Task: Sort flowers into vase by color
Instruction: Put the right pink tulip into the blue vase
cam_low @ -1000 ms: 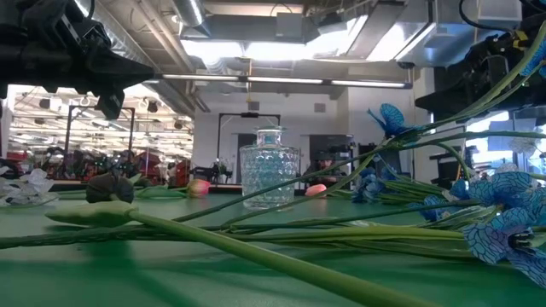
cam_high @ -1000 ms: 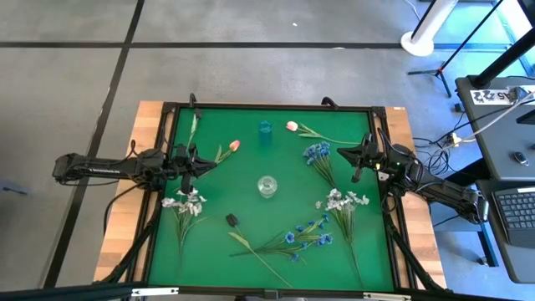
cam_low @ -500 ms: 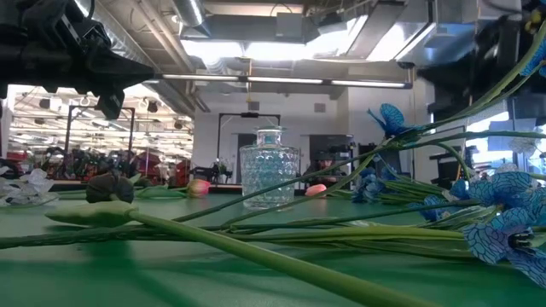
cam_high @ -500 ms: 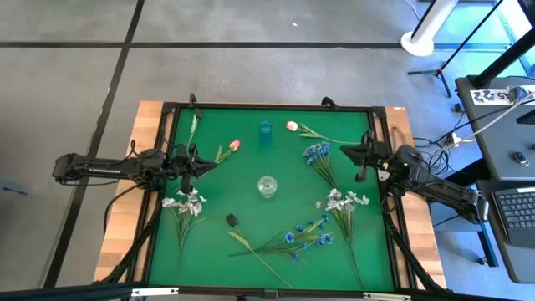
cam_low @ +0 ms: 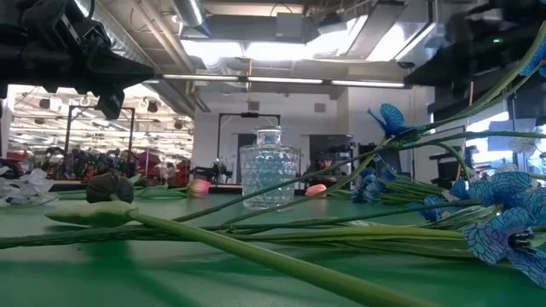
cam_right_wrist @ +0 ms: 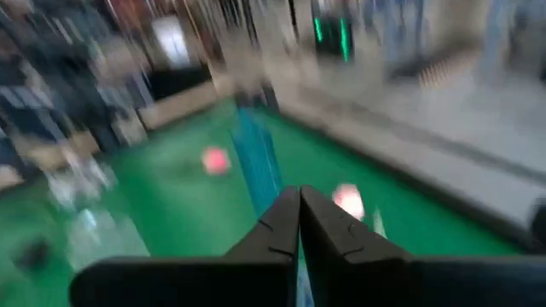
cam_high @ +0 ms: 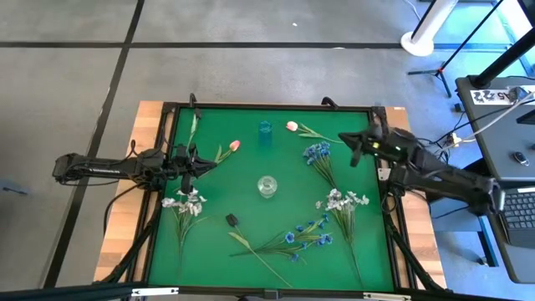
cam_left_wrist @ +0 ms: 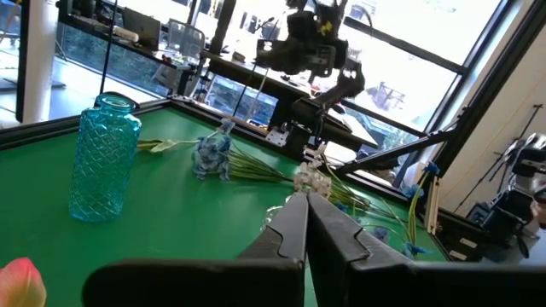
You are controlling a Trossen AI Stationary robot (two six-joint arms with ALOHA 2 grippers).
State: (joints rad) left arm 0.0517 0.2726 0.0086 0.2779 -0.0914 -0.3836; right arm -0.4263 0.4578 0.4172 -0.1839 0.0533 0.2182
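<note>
Hovering inside the table's right edge (cam_high: 383, 167), the right gripper (cam_high: 354, 151) is clenched empty near the blue flowers (cam_high: 318, 153); the left gripper (cam_high: 207, 164), also clenched empty, waits beside a pink tulip (cam_high: 234, 145).

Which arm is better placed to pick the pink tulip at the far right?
Probably the right. The right gripper, shut and empty, hovers just beside that pink tulip; the left gripper, also shut, waits near the other tulip.

green table (cam_high: 209, 242), laptop (cam_high: 518, 209), white pole base (cam_high: 418, 42)
</note>
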